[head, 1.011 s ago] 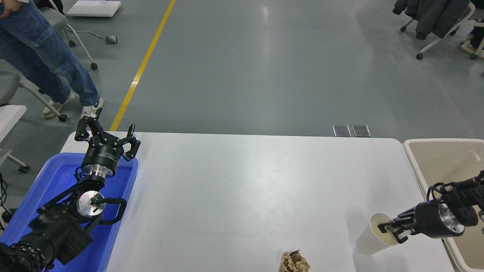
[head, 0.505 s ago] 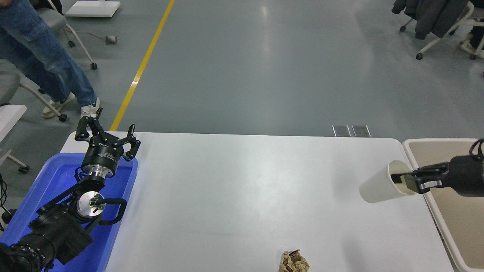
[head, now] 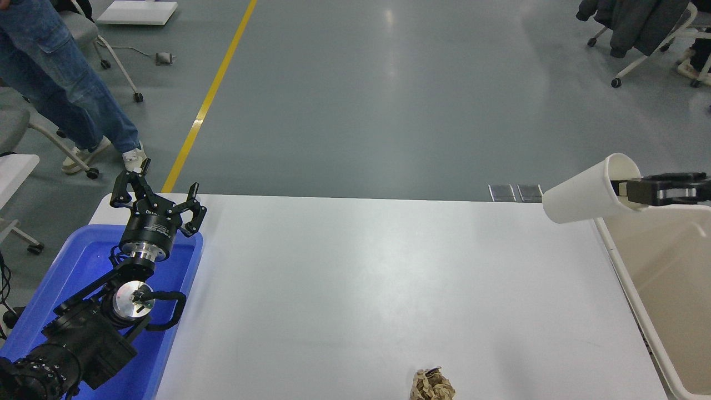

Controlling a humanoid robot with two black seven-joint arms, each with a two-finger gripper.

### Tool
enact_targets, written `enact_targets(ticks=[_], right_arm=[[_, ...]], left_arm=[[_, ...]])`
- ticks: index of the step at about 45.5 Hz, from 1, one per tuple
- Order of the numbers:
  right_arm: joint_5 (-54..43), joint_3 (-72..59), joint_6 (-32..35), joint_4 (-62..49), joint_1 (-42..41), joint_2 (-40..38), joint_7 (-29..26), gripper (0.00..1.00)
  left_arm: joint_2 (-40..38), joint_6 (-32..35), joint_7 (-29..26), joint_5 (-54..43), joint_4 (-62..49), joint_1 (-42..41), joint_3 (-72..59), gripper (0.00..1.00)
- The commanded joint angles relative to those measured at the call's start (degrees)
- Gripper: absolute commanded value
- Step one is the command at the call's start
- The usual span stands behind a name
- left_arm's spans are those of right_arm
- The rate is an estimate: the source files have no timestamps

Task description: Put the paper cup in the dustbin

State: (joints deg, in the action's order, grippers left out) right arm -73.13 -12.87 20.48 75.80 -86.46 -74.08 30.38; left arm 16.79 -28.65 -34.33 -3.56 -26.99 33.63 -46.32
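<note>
The right gripper (head: 625, 190) pinches the cup (head: 586, 191) by its rim, held aloft at the bin's (head: 622, 266) far corner (base over the bench (head: 361, 289)); carry it fully above the bin before letting go.

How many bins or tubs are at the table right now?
2. The blue tub sits at the table's left end, under the parked left gripper. The dustbin stands off the right edge, partly cut off by the frame.
</note>
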Motion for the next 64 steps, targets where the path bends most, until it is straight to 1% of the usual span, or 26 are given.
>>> enact_targets(ticks=[1, 9, 10, 11, 13, 18, 22, 26, 31, 37, 46, 51, 60, 64], right_arm=[[7.3, 0.5, 0.3, -19.9, 4.5, 4.6, -0.2, 0.0], [15.0, 0.4, 0.4, -44.4, 13.8, 13.0, -0.1, 0.0], [16.1, 0.3, 0.4, -47.7, 15.1, 14.4, -0.1, 0.0], [18.3, 0.1, 0.6, -54.2, 17.8, 17.4, -0.1, 0.0], [20.0, -0.1, 0.8, -60.4, 20.5, 20.5, -0.1, 0.0], [22.7, -0.1, 0.8, -72.3, 26.2, 26.8, -0.1, 0.0], [24.2, 0.0, 0.6, -77.8, 29.3, 30.5, -0.4, 0.0], [26.4, 0.2, 0.2, -80.1, 31.5, 32.0, -2.9, 0.0], [31.1, 0.1, -0.5, -80.3, 33.2, 32.2, -9.1, 0.0], [33.7, 0.3, -4.1, -81.1, 35.7, 34.1, -14.0, 0.0], [37.0, 0.7, -7.2, -83.9, 39.9, 39.1, -17.2, 0.0], [38.6, 0.7, -10.5, -85.2, 42.2, 42.5, -18.8, 0.0], [41.3, 0.9, -15.5, -85.4, 48.5, 48.7, -19.4, 0.0], [42.6, 0.9, -16.7, -85.4, 50.2, 50.3, -19.5, 0.0]], left_arm=[[0.0, 0.0, 0.1, 0.0, 0.0, -0.1, 0.0, 1.0], [0.0, 0.0, 0.0, 0.0, 0.0, 0.0, 0.0, 1.0], [0.0, 0.0, 0.1, 0.0, 0.0, 0.0, 0.0, 1.0], [0.0, 0.0, 0.1, 0.0, 0.0, -0.1, 0.0, 1.0], [0.0, 0.0, 0.0, 0.0, 0.0, 0.0, 0.0, 1.0], [0.0, 0.0, 0.0, 0.0, 0.0, -0.1, 0.0, 1.0], [0.0, 0.0, 0.1, 0.0, 0.0, -0.1, 0.0, 1.0], [0.0, 0.0, 0.0, 0.0, 0.0, -0.1, 0.0, 1.0], [0.0, 0.0, 0.0, 0.0, 0.0, 0.0, 0.0, 1.0], [0.0, 0.0, 0.1, 0.0, 0.0, -0.1, 0.0, 1.0], [0.0, 0.0, 0.0, 0.0, 0.0, -0.1, 0.0, 1.0], [0.0, 0.0, 0.0, 0.0, 0.0, -0.1, 0.0, 1.0], [0.0, 0.0, 0.0, 0.0, 0.0, 0.0, 0.0, 1.0], [0.0, 0.0, 0.0, 0.0, 0.0, -0.1, 0.0, 1.0]])
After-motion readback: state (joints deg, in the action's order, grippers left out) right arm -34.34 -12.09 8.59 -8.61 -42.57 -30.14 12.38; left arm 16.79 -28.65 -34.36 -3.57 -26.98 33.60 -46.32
